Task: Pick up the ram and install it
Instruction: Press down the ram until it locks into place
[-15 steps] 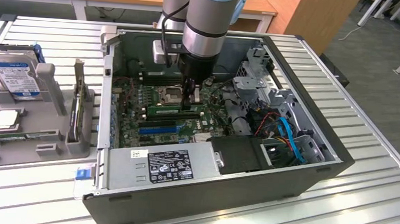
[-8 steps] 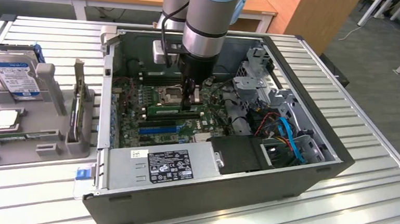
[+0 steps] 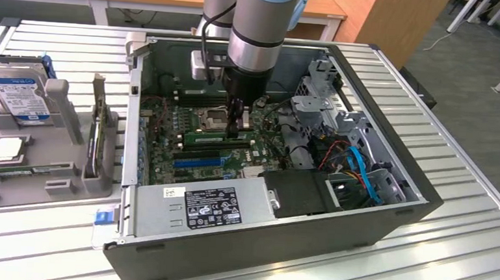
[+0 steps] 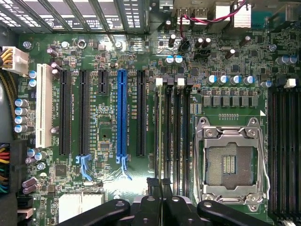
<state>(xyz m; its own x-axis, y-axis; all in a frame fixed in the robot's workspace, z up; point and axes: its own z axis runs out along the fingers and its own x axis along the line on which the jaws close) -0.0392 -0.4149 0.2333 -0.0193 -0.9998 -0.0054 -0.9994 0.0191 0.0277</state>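
Observation:
My gripper (image 3: 235,131) reaches down into the open computer case (image 3: 385,216), over the motherboard (image 3: 167,141). Its two dark fingers stand almost together, shut on the top edge of the ram (image 3: 218,138), a thin green stick. The stick stands on edge along a memory slot just in front of the processor socket (image 3: 212,117). In the wrist view the gripper (image 4: 160,184) pinches the ram (image 4: 159,132), which shows edge-on as a thin line in the first memory slot. That slot lies between the black expansion slots and the processor socket (image 4: 230,160). Whether the stick is fully seated I cannot tell.
A grey parts tray (image 3: 65,187) at the exterior view's left holds a silver hard drive (image 3: 18,93), a square processor chip (image 3: 4,150) and an upright card (image 3: 100,134). Inside the case are the power supply (image 3: 207,206), drive cages (image 3: 322,92) and blue cables (image 3: 361,169).

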